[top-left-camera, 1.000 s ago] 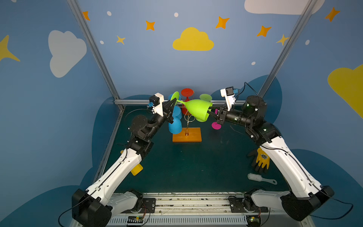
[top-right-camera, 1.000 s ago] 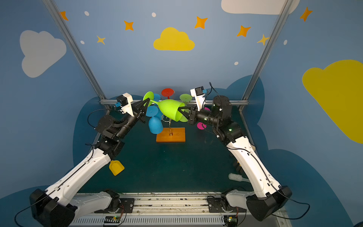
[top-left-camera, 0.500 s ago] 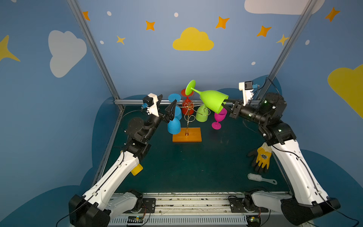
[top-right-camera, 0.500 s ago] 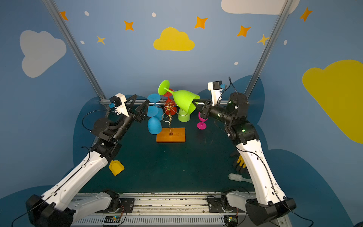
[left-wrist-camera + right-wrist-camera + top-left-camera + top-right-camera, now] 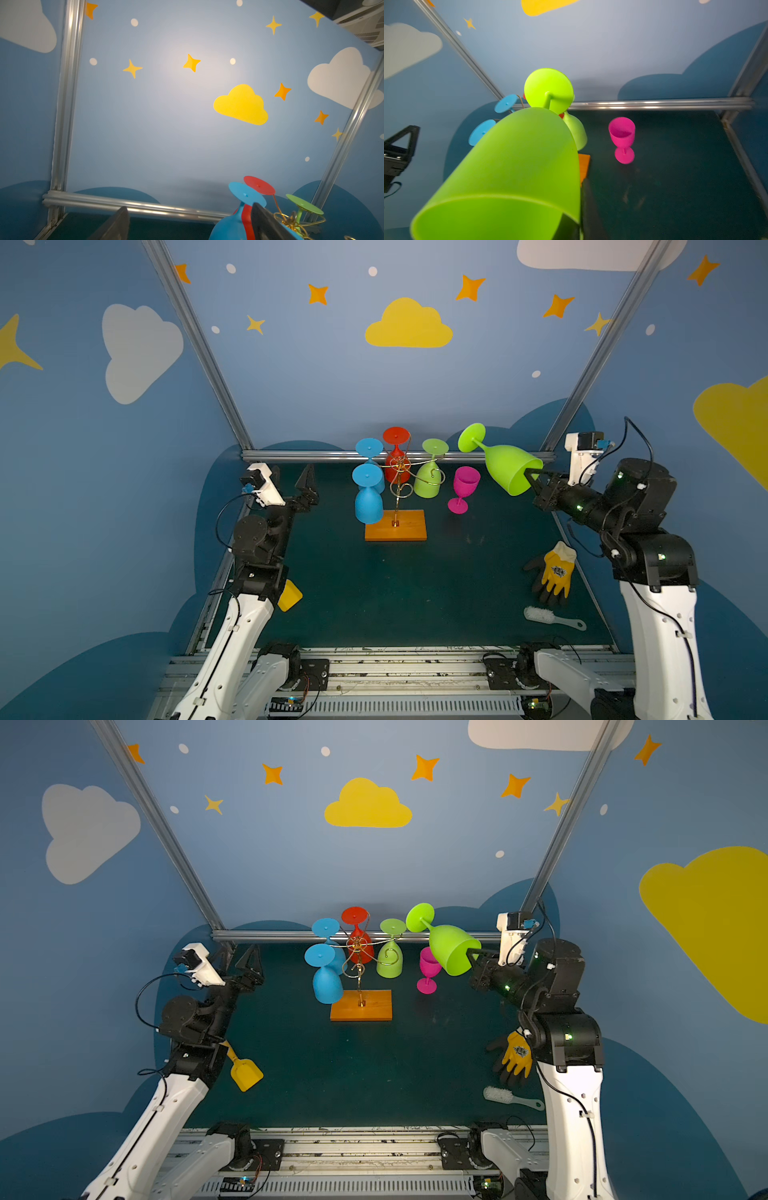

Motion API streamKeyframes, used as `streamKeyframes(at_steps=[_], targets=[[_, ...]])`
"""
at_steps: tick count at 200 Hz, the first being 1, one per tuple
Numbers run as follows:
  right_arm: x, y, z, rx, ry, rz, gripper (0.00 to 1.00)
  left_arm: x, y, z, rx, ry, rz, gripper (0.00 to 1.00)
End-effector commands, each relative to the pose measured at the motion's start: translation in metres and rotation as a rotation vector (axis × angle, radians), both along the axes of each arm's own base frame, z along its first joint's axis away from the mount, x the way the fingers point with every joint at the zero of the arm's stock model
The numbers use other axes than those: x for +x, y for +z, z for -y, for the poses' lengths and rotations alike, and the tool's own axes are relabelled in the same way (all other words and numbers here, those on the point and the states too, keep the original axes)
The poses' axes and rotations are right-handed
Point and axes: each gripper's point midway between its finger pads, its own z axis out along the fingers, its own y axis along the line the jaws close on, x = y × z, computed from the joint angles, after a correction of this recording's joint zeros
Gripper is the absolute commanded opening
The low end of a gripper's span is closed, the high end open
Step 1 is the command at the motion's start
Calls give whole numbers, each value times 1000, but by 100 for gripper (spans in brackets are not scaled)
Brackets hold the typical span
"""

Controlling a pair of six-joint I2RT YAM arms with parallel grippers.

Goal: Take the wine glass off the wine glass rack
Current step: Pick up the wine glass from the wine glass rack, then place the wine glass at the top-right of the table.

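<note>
Lime-green wine glass (image 5: 507, 468), gold-and-orange rack (image 5: 409, 527)

both arms stand raised with elbows bent, the left gripper (image 5: 292, 484) held high with its jaws spread wide, the right gripper (image 5: 534, 481) reaching inward, jaws pinched tight on the rim of the lime wine glass (image 5: 504, 466).

The lime-green wine glass (image 5: 509, 470) is clear of the wine glass rack (image 5: 395, 531), up in the air to its right. It's tipped almost sideways, foot toward the rack's top, and the right gripper (image 5: 533, 477) pinches its rim. The rack, gold wire scrolls on an orange-brown wooden base, stands upright.
</note>
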Motion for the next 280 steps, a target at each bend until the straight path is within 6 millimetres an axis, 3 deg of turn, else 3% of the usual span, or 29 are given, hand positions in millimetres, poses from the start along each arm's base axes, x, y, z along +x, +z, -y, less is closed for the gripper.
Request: streamKeyframes(at_steps=[1, 33, 79, 130, 164, 194, 240, 280], targets=[[-18, -38, 28, -157, -105, -139, 0, 2, -24, -12, -39, 32, -45, 90], [-22, -73, 43, -259, -152, -269, 0, 5, -37, -18, -62, 30, -71, 89], [4, -135, 40, -316, -117, -490, 0, 5, -43, -24, -68, 34, -95, 89], [25, -166, 50, -449, -164, -633, 0, -3, -42, -36, -84, 72, -86, 89], [42, -197, 64, -537, -218, -733, 0, -8, -36, -34, -39, 69, -75, 89], [66, -212, 72, -568, -247, -783, 0, -15, -32, -35, -26, 80, -58, 89], [124, -219, 80, -590, -265, -810, 0, -15, -29, -34, -32, 55, -53, 88], [161, -231, 91, -632, -283, -876, 0, -13, -31, -39, -61, 55, -58, 88]])
